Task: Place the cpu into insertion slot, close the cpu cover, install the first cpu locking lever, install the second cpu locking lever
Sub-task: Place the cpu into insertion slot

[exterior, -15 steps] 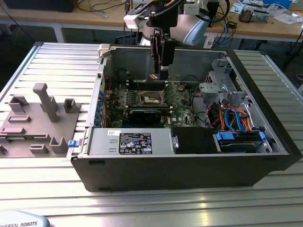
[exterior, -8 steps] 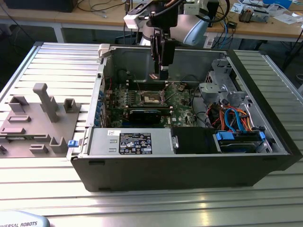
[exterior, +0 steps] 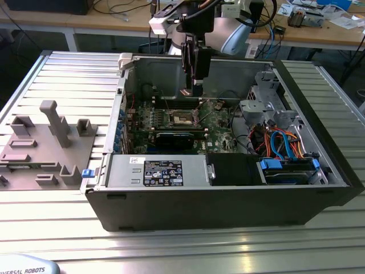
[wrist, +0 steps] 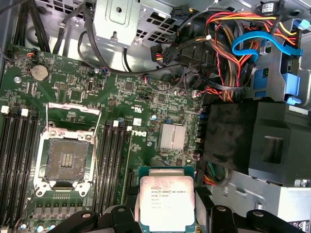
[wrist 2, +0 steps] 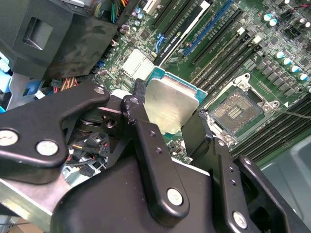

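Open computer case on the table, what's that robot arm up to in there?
The gripper is shut on the cpu, holding it by its edges above the green board inside the case. The insertion slot is bare, with its contacts exposed. The cpu hangs apart from it and is not yet set in.
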### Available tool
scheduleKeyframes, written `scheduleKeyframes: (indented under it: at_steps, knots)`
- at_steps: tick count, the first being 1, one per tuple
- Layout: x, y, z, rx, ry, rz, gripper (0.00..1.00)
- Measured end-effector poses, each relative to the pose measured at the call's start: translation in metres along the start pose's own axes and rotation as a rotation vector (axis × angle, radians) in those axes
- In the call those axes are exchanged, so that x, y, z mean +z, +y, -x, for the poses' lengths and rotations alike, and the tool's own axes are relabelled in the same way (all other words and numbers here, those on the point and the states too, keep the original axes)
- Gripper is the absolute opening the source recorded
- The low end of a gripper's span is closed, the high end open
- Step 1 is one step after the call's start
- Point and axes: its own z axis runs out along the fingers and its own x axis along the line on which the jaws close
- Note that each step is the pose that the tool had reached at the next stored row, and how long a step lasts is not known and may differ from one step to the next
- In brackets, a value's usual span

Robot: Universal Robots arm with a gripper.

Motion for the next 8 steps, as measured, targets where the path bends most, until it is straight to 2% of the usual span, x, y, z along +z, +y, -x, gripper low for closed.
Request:
scheduleKeyframes:
  at_steps: [8]
  knots:
    - [0.0000, 0.0001, 0.0000, 0.000, -0.0042, -0.0006, 0.54]
